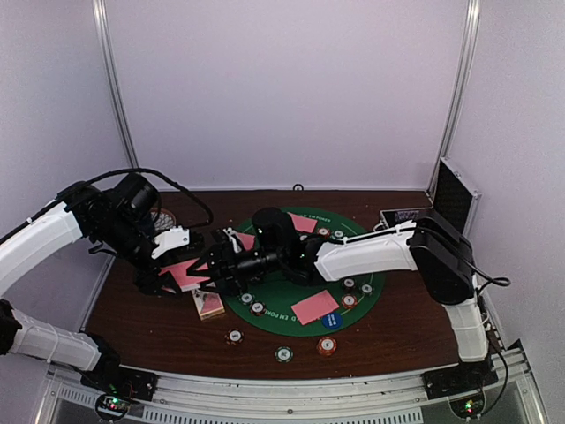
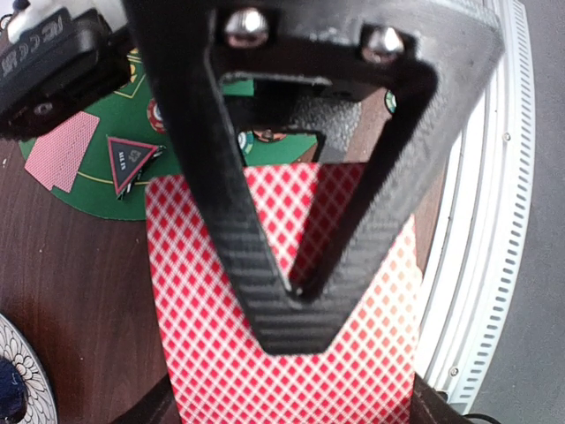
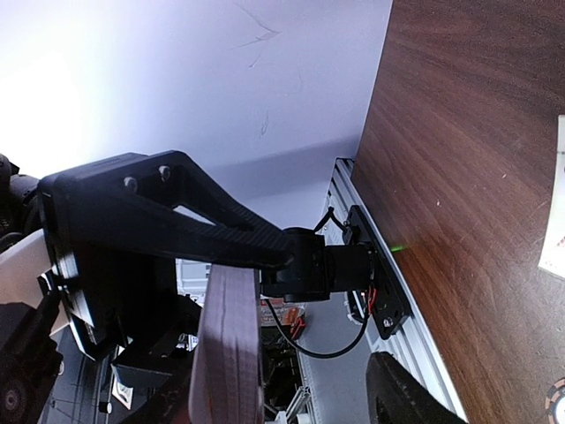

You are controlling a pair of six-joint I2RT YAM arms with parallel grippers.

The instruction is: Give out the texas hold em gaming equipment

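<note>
Green felt mat (image 1: 291, 314) on wooden table (image 1: 397, 331); open metal case (image 1: 455, 196) far right.

Left gripper (image 2: 296, 287) pinching pink-backed card (image 2: 212, 336), green mat (image 2: 97, 190) behind

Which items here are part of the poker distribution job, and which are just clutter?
Job items:
- card stack gripped by the left gripper
- card under the left gripper
- face-down card on the mat
- chips near the front edge

Bystanders:
- green felt mat
- metal case
- triangular marker
</note>
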